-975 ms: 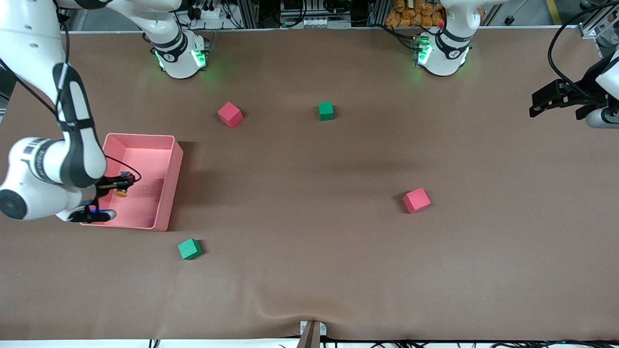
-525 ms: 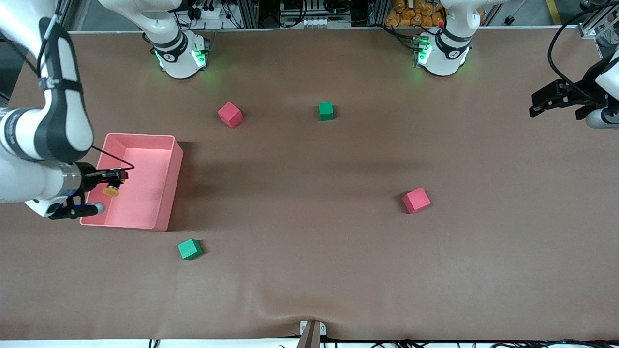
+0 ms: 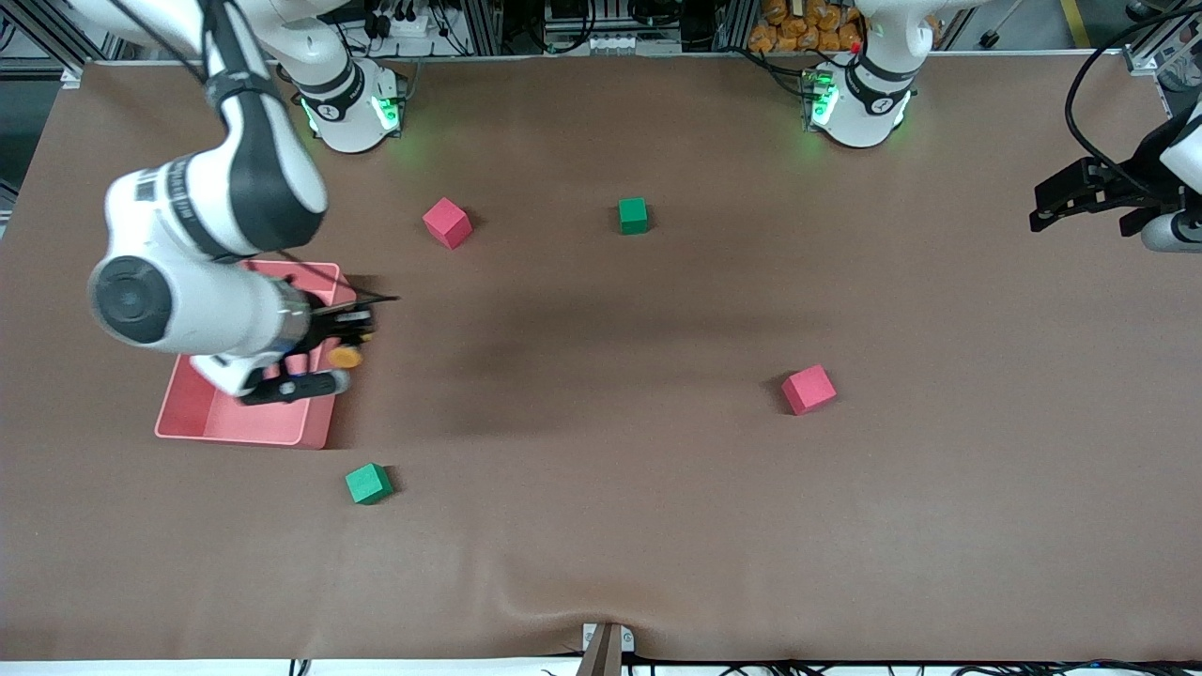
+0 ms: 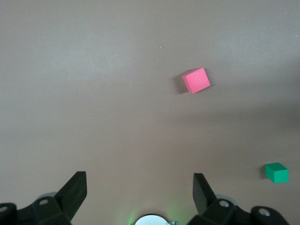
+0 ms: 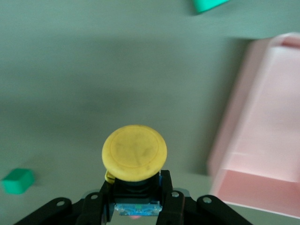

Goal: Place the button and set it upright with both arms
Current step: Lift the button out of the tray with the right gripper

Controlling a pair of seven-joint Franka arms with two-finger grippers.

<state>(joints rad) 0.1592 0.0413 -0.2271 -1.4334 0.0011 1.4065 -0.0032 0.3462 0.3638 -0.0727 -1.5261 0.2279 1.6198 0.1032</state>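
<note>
Button (image 3: 346, 357) sits pinched by its black body in our right gripper (image 3: 340, 340), cap outward, over bare table beside the pink bin, presumably clear for placing. Left gripper (image 3: 1071, 194) waits over its table end, fingers (image 4: 72, 192) spread.

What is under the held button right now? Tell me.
The right gripper, shut on the button, hangs over bare table, just past the pink bin's rim toward the table's middle. Much of the bin floor is covered by the arm. The left gripper waits open at its end.
</note>
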